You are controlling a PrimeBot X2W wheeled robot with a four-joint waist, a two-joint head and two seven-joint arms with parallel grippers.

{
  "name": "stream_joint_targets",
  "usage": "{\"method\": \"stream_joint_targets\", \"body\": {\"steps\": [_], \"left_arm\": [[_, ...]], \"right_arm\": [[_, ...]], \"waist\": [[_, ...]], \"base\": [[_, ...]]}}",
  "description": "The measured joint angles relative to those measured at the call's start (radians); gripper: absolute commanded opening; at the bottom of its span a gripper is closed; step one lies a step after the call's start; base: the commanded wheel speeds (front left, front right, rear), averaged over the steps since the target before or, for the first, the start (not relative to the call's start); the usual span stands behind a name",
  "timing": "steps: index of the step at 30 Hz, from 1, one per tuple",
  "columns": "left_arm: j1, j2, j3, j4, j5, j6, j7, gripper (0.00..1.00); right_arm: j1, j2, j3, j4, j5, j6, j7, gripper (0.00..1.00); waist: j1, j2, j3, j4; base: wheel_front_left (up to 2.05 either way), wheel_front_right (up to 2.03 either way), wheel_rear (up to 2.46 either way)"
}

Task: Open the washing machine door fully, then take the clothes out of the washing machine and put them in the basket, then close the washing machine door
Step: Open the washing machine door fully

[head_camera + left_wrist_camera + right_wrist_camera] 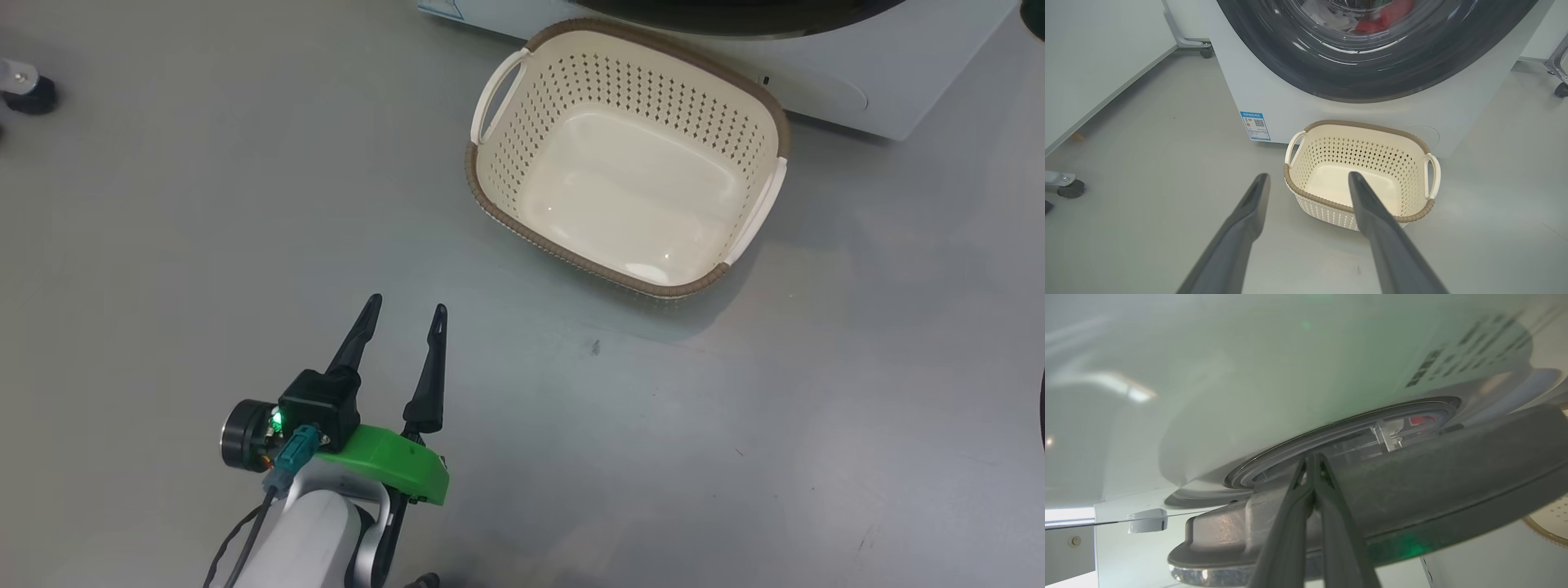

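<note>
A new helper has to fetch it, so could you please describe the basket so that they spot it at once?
Find the big white washing machine with its round black-rimmed door. On the grey floor just in front of it, below the door, stands the basket. It is a small cream plastic tub with perforated sides, a brown woven-look rim and two loop handles.

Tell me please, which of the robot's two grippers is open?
The left gripper: its long dark fingers stand spread apart, while the right gripper has its fingers pressed together.
</note>
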Motion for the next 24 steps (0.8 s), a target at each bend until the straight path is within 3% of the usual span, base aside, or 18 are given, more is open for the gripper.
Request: {"method": "stream_joint_targets", "body": {"steps": [24], "left_arm": [[0.002,0.0,0.015,0.018,0.006,0.0,0.0,1.0]], "right_arm": [[0.045,0.014,0.03,0.072,0.002,0.0,0.082,0.0]], "waist": [[0.0,0.0,-0.077,-0.019]], "base": [[0.0,0.0,0.0]]}}
